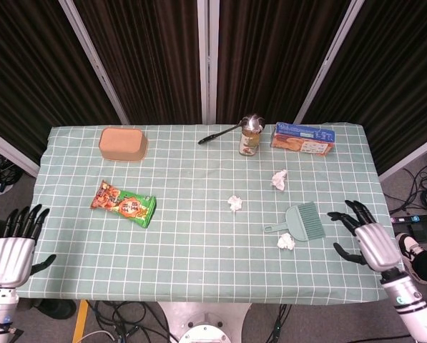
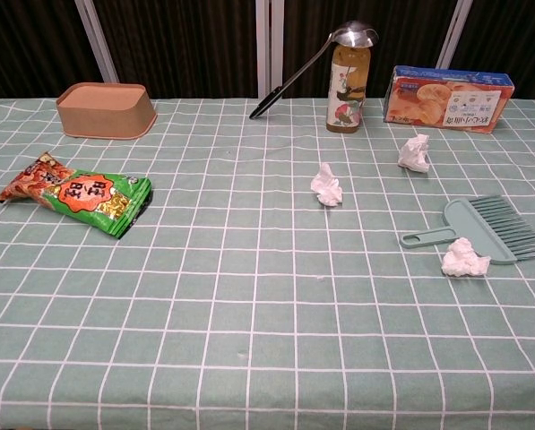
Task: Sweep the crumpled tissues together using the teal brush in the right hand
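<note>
Teal brush (image 1: pixel 303 222) lies flat on the table (image 1: pixel 199 257), unheld, handle pointing left, one tissue (image 1: pixel 285 241) just near of it. Your right hand (image 1: pixel 370 241) hovers to its right, fingers spread, empty. Reach over the bristles, grip the handle squarely, and avoid nudging that tissue. Left hand (image 1: pixel 13 251) idles, fingers apart.

**Open cloth between our right hand and the brush**

Our right hand (image 1: pixel 370 241) hovers with fingers spread, just beside the teal brush (image 1: pixel 304 221), with bare tablecloth (image 1: pixel 199 250) between them. One crumpled tissue (image 1: pixel 285 241) touches the brush's near edge. Beyond the brush lie two more tissues (image 1: pixel 279 179) (image 1: pixel 234 203); farther off stand a bottle (image 1: pixel 250 140) and a box (image 1: pixel 302 138).
</note>
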